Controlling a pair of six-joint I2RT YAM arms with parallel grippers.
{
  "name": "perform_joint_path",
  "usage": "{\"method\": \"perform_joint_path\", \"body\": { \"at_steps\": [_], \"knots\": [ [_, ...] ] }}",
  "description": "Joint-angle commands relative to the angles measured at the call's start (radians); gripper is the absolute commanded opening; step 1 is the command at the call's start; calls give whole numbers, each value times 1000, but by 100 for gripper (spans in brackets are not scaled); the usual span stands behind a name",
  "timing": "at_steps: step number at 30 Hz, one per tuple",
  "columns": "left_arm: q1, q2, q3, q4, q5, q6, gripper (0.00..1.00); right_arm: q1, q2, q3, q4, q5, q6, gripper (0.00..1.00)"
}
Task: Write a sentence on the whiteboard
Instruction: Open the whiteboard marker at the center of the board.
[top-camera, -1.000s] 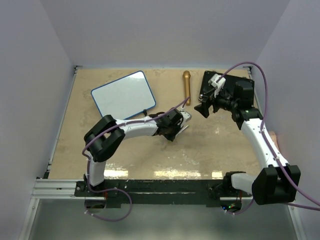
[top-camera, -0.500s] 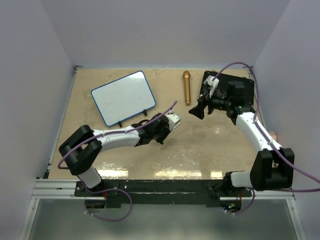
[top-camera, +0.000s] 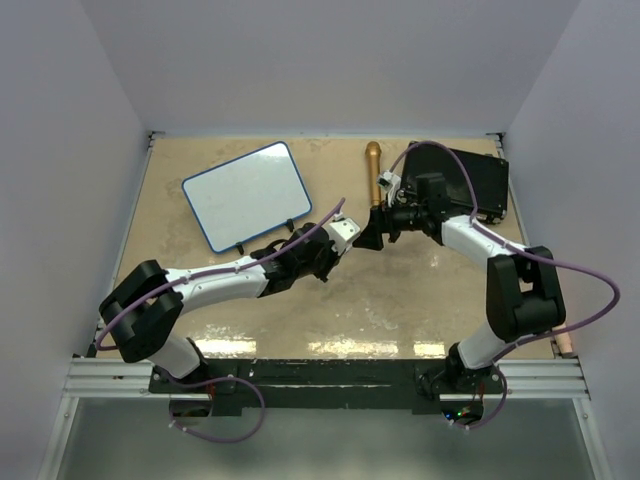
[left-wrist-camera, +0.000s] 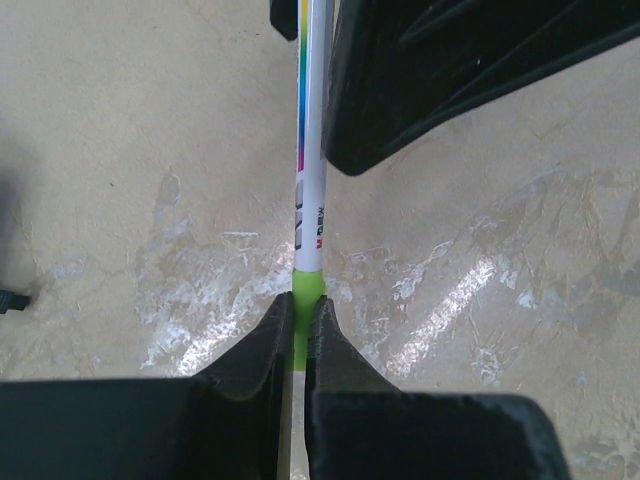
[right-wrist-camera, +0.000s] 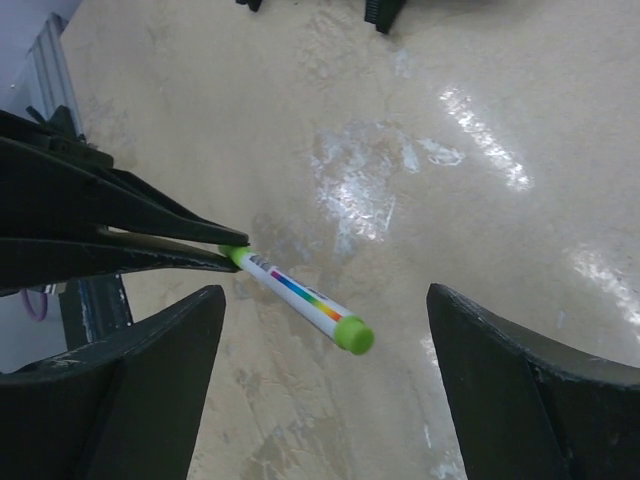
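Note:
The whiteboard (top-camera: 245, 195), white with a thin blue rim, lies flat at the back left of the table. My left gripper (top-camera: 338, 238) is shut on the green end of a white marker (left-wrist-camera: 311, 170) with a rainbow stripe, and holds it above the table. In the left wrist view the left gripper (left-wrist-camera: 300, 312) pinches that green end. My right gripper (top-camera: 368, 238) is open and faces the left one. In the right wrist view the marker (right-wrist-camera: 296, 296) and its green cap (right-wrist-camera: 354, 335) lie between the right gripper's (right-wrist-camera: 325, 295) spread fingers, not touching them.
A gold cylinder (top-camera: 373, 172) lies at the back middle. A black rectangular case (top-camera: 475, 182) lies at the back right, under the right arm. The tan table (top-camera: 420, 300) has shiny patches. Grey walls close in the sides and back.
My right gripper has moved left from over the black case to the left gripper. My left arm has lifted, keeping the marker up near the table's middle.

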Motion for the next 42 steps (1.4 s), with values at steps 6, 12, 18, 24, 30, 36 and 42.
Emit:
{"method": "perform_joint_path", "body": {
  "at_steps": [6,12,18,24,30,36,42],
  "knots": [
    [2,-27,25,46,-3,49,0,37,43,44,12,-99,29,68],
    [2,-27,25,52,18,49,0,38,41,40,41,-156,77,60],
    [2,-22,28,60,32,85,0,38,44,34,72,-196,100,48],
    [1,-22,41,52,23,98,0,40,41,40,64,-205,95,24],
    [2,-54,30,69,-3,93,0,43,31,44,58,-220,95,0],
    [94,-276,-119,192,226,-7,59,38,-46,26,96,-257,109,0],
    [168,-334,-170,230,419,25,65,40,-95,1,119,-378,88,0]
  ]
}}
